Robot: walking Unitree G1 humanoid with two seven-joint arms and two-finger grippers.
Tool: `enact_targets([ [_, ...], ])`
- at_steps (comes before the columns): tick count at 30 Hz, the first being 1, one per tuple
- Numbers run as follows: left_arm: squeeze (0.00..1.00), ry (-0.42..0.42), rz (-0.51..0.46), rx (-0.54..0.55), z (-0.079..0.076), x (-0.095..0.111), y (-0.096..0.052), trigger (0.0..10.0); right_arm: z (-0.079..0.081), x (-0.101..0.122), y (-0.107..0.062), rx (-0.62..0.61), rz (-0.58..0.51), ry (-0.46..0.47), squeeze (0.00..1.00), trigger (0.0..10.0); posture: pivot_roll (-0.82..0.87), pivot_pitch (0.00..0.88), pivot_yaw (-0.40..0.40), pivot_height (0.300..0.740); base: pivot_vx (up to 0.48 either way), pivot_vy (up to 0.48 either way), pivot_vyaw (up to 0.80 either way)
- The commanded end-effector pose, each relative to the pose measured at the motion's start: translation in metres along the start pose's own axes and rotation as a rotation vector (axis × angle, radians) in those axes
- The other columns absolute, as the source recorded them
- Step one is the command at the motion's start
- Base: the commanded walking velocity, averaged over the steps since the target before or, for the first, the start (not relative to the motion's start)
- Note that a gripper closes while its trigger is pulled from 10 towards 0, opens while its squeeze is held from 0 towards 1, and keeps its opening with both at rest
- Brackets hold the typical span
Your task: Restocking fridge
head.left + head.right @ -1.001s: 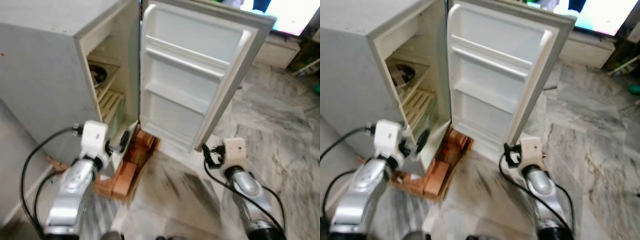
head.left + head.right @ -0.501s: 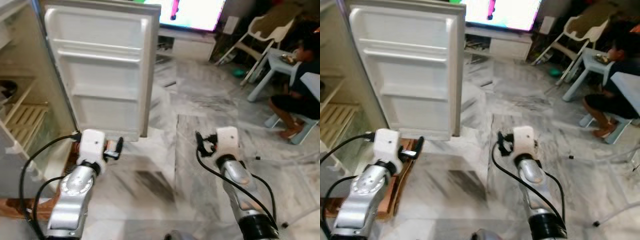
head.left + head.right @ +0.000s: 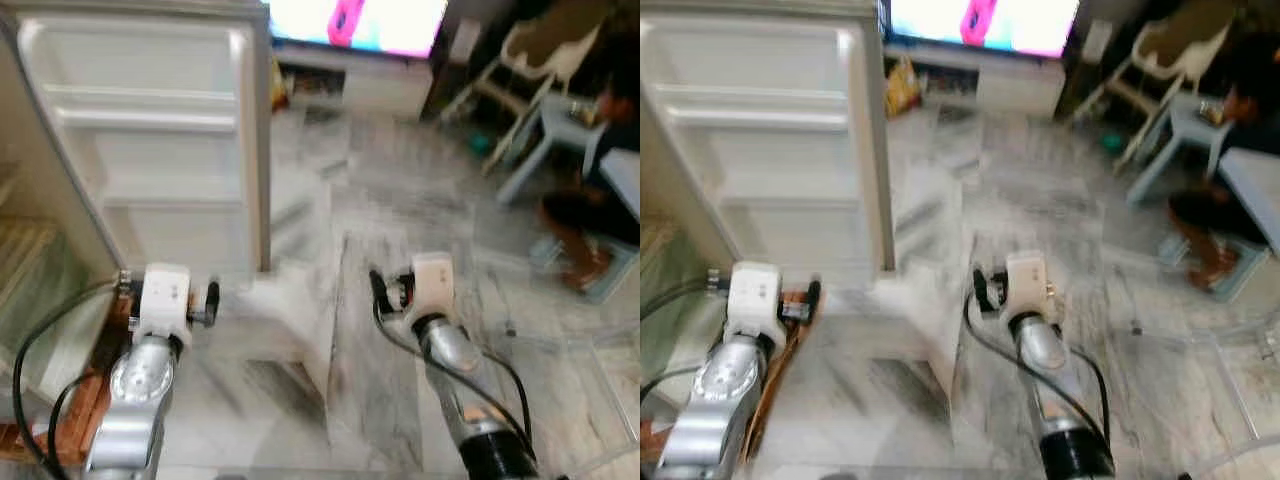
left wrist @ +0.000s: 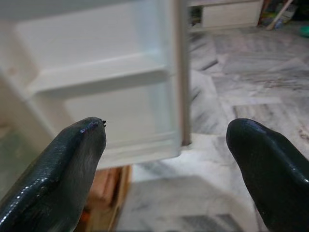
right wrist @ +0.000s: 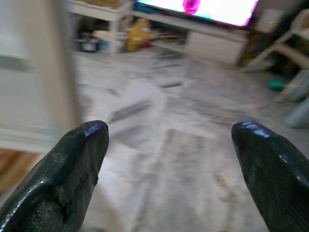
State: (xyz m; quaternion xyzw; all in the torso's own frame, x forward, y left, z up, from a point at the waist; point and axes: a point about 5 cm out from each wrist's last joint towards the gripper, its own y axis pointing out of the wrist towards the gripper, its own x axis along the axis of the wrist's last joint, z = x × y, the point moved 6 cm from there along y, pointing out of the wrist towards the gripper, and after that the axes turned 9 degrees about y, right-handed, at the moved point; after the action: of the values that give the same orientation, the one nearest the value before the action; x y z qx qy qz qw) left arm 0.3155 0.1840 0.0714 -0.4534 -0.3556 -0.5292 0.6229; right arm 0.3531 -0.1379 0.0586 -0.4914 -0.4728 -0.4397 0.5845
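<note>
Grippers left, right forward (fingers spread), fridge door open

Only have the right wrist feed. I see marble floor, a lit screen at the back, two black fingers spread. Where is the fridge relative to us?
Observer: The fridge door stands open ahead on the robot's left, with bare white shelves.
Operator: Is the left arm holding stock?
Observer: No. The left gripper is open, nothing between its fingers, and it points at the door's lower shelf.
Operator: Anyone nearby?
Observer: A person sits far right, beside a pale small table.
Operator: What's under the fridge?
Observer: Reddish wooden blocks at its base, by the left arm.
</note>
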Motion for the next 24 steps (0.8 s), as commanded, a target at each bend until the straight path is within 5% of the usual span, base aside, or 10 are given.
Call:
enact_targets([
  [1,0.0,0.018,0.001,0.005,-0.005,-0.002,0.0,10.0,-0.01,-0.006,-0.003,-0.016,0.019,-0.005,0.0,10.0,0.09,0.0,-0.096,0.74,0.48,0.0,0.0],
  [7,0.0,0.041,-0.021,0.011,-0.002,0.002,0.008,10.0,-0.006,-0.018,-0.003,0.008,0.078,-0.092,0.0,10.0,0.09,0.0,-0.095,0.74,0.48,0.0,0.0],
  [11,0.0,0.042,-0.028,0.016,-0.002,0.004,0.012,10.0,-0.003,-0.01,-0.003,0.043,0.035,0.015,0.0,10.0,0.09,0.0,-0.092,0.74,0.48,0.0,0.0],
  [24,0.0,0.043,-0.046,0.024,-0.007,0.007,0.019,10.0,0.001,0.003,0.002,0.066,-0.022,0.033,0.0,10.0,0.1,0.0,-0.095,0.74,0.48,0.0,0.74],
])
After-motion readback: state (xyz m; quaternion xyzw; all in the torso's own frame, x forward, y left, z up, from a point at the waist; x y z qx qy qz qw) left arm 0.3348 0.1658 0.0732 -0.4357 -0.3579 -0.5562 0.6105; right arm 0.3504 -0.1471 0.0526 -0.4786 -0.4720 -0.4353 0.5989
